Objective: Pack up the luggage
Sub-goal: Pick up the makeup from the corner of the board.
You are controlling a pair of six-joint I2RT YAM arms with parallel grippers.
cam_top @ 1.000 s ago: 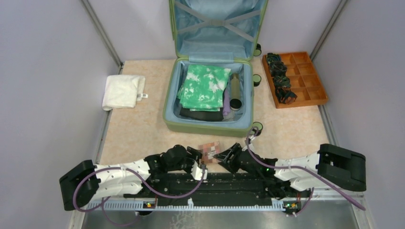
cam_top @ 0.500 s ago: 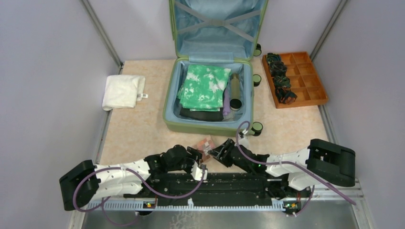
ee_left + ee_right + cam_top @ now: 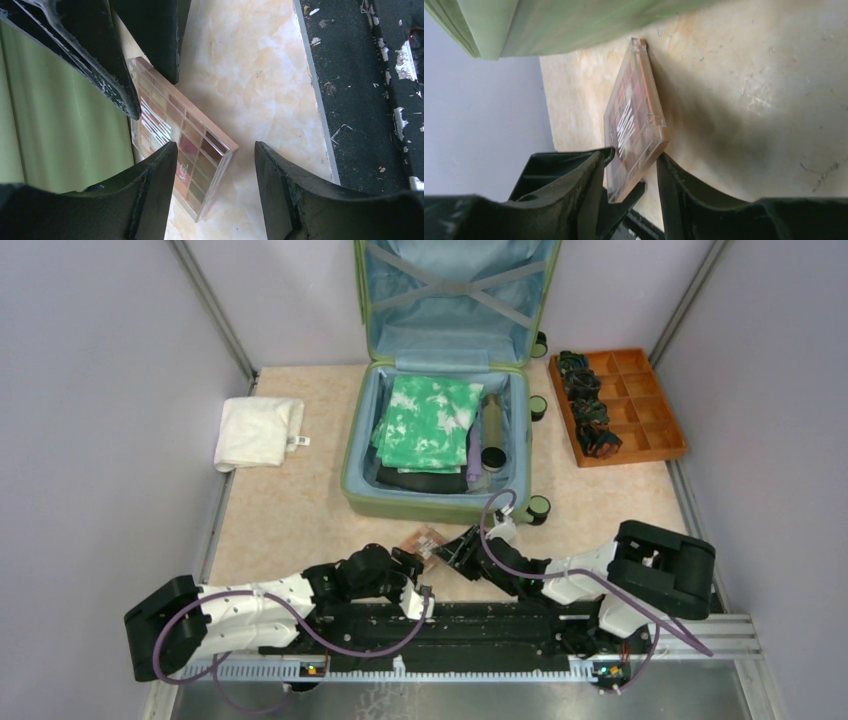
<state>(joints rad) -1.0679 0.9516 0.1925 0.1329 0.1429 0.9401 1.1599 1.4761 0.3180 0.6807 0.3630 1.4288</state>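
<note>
The light-green luggage (image 3: 440, 506) lies open at the back centre, its blue-lined lid (image 3: 455, 300) upright. It holds a green-white cloth (image 3: 430, 420), dark clothes and an olive tube (image 3: 492, 425). My right gripper (image 3: 452, 552) is closing on a pink eyeshadow palette (image 3: 425, 539), tilted just in front of the luggage's near wall. In the right wrist view the palette (image 3: 634, 120) sits edge-on between my fingers (image 3: 591, 180). My left gripper (image 3: 410, 566) is part open, with the palette between its fingers. In the left wrist view the palette (image 3: 185, 145) lies by the green shell (image 3: 60, 125).
A folded white towel (image 3: 258, 430) lies at the left wall. An orange compartment tray (image 3: 640, 410) with black items stands at the right. Grey walls close both sides. The black base rail (image 3: 440, 625) runs along the near edge.
My right arm has swung left and forward, tilting the palette up toward the luggage's near wall. My left arm has stayed still.
</note>
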